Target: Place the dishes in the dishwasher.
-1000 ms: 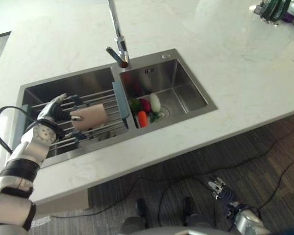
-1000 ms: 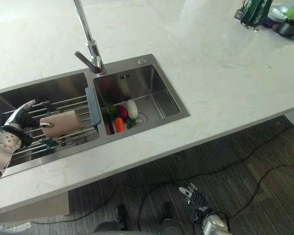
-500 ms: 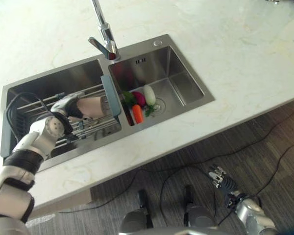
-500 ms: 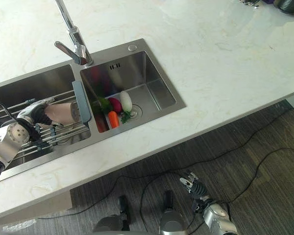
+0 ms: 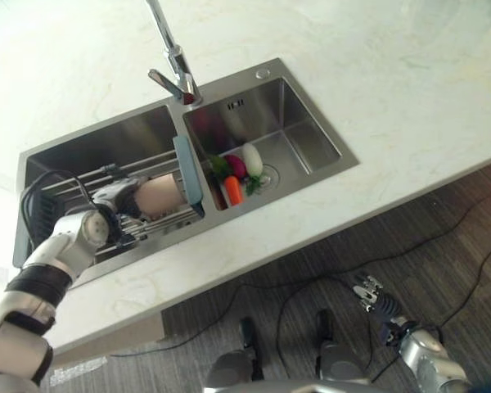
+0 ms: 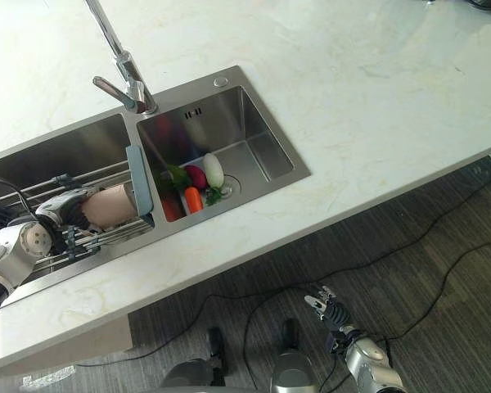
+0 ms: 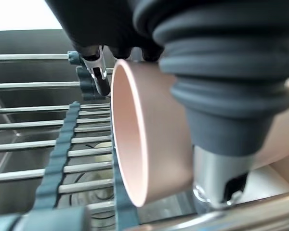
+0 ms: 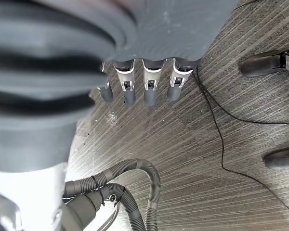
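Note:
A pale pink cup (image 5: 159, 194) lies on its side on a metal bar rack (image 5: 82, 184) over the left basin of the steel sink (image 5: 307, 139). My left hand (image 5: 114, 201) reaches in from the left and is open at the cup. In the left wrist view the thumb (image 7: 221, 168) lies across the side of the cup (image 7: 149, 139) and the fingers (image 7: 97, 72) reach behind its rim. My right hand (image 5: 375, 296) hangs low over the floor, and its fingers (image 8: 149, 84) are straight and hold nothing.
The rack ends in a blue-grey bar (image 5: 188, 176) at the divider. A carrot (image 5: 233, 190), a red radish (image 5: 236, 166), a white vegetable (image 5: 251, 159) and greens lie in the right basin. A tall tap (image 5: 173, 59) stands behind the sink on the white marble counter (image 5: 393, 82).
The camera has shifted. My left hand, beside the cup with spread fingers a second ago, has moved lower, still open. The cup stays on the rack, and the right hand still hangs low.

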Robot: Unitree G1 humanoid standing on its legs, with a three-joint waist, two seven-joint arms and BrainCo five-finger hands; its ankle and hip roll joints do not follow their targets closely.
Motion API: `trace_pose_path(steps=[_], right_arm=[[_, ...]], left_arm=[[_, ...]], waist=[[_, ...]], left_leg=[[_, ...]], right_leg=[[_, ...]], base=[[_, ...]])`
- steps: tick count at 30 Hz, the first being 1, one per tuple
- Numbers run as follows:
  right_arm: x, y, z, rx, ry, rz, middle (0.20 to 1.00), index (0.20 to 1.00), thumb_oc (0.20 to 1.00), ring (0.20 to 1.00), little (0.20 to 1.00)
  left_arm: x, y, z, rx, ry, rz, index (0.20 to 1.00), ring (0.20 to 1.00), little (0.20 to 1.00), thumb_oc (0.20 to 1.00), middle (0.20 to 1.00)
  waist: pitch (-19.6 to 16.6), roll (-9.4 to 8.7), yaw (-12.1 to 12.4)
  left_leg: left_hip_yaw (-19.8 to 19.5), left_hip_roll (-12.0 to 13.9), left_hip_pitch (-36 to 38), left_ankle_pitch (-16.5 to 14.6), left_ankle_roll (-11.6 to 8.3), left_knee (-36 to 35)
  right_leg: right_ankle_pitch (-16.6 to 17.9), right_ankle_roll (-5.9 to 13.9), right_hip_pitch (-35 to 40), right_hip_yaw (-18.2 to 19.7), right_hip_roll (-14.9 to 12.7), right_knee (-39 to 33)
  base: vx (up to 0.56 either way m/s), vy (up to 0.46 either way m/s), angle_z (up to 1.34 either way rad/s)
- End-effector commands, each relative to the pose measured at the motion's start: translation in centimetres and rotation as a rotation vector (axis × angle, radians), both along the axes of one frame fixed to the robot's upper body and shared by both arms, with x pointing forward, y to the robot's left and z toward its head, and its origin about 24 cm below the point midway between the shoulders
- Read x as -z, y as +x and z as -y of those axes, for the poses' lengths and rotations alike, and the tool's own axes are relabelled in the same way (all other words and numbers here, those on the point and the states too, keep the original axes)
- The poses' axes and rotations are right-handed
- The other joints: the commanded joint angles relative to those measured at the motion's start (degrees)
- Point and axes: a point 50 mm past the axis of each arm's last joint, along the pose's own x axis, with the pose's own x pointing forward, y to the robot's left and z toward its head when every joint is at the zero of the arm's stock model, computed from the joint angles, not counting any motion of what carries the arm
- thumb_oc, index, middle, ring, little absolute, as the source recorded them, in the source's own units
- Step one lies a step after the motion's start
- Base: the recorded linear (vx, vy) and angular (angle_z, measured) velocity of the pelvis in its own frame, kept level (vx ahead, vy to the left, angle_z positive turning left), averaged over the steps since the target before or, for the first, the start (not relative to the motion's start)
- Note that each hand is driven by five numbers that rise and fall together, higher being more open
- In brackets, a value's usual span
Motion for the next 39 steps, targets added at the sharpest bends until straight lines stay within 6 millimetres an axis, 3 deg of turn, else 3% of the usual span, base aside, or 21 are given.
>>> trace_pose_path(steps=[1,8,9,10,19,25,32,39], right_arm=[[-1.5,1.2,0.2,-0.024,0.015,0.076,1.0,1.0,1.0,1.0,1.0],[-1.6,1.5,0.0,-0.033,0.017,0.088,1.0,1.0,1.0,1.0,1.0],[-1.7,1.5,0.0,-0.034,0.017,0.09,1.0,1.0,1.0,1.0,1.0],[-1.7,1.6,0.0,-0.035,0.017,0.091,1.0,1.0,1.0,1.0,1.0],[-1.9,1.9,-0.1,-0.042,0.01,0.099,1.0,1.0,1.0,1.0,1.0],[-1.6,1.4,-0.3,-0.021,0.033,0.101,1.0,1.0,1.0,1.0,1.0],[-0.3,0.6,-1.0,-0.008,0.044,0.055,1.0,1.0,1.0,1.0,1.0],[1.7,-1.6,-1.9,0.06,0.103,-0.01,1.0,1.0,1.0,1.0,1.0]], left_arm=[[-1.3,-0.4,-2.7,-0.093,0.099,0.013,1.0,1.0,1.0,1.0,1.0],[-1.0,-0.1,-2.8,-0.15,0.065,0.015,1.0,1.0,1.0,1.0,1.0],[-0.8,-0.2,-2.9,-0.162,0.062,-0.002,0.46,0.46,0.46,0.46,0.46],[-0.5,-0.3,-3.0,-0.164,0.053,0.0,0.2,0.2,0.2,0.2,0.2],[0.7,-0.3,-3.0,-0.214,-0.063,-0.048,0.2,0.2,0.2,0.2,0.2],[-0.8,0.1,-2.2,-0.135,-0.05,0.083,0.2,0.2,0.2,0.2,0.2],[-1.2,0.0,-1.3,-0.087,-0.066,0.226,0.2,0.2,0.2,0.2,0.2],[-3.8,-0.4,-0.9,-0.077,-0.193,0.531,0.2,0.2,0.2,0.2,0.2]], waist=[[-2.3,-0.9,-0.3],[-2.3,-1.03,-0.5],[-2.3,-1.05,-0.6],[-2.3,-1.07,-0.7],[-2.3,-0.97,-1.1],[-3.2,-1.08,-0.3],[-6.1,-0.54,0.5],[-8.2,-0.94,2.5]], left_leg=[[-5.3,1.5,0.0,-3.2,-2.01,0.3],[-5.2,1.3,0.0,-3.1,-2.0,0.0],[-5.1,1.4,0.0,-3.1,-1.99,-0.1],[-5.1,1.4,0.0,-3.1,-1.99,0.0],[-4.7,1.4,0.2,-3.2,-1.95,-0.1],[-4.7,1.5,0.4,-3.3,-2.0,-0.1],[-4.4,1.5,2.6,-3.9,-1.97,-0.1],[-5.2,1.5,3.8,-4.5,-1.75,-0.1]], right_leg=[[3.5,7.24,-3.6,-0.3,-7.3,0.8],[3.7,7.25,-4.0,-0.1,-7.2,0.7],[3.7,7.28,-4.0,-0.1,-7.2,0.7],[3.7,7.28,-4.1,0.0,-7.2,0.8],[3.7,7.24,-4.1,-0.1,-7.2,0.8],[3.5,7.29,-3.5,-1.4,-7.4,0.6],[2.6,7.18,-1.1,-2.4,-7.6,0.6],[1.9,7.49,1.0,-4.0,-7.9,0.7]], base=[[0.0,0.0,0.0],[0.0,0.0,0.0],[0.0,0.0,0.0],[0.0,0.0,0.0],[0.0,0.0,0.0],[-0.03,-0.064,0.01],[0.06,-0.053,0.02],[0.03,-0.077,0.07]])
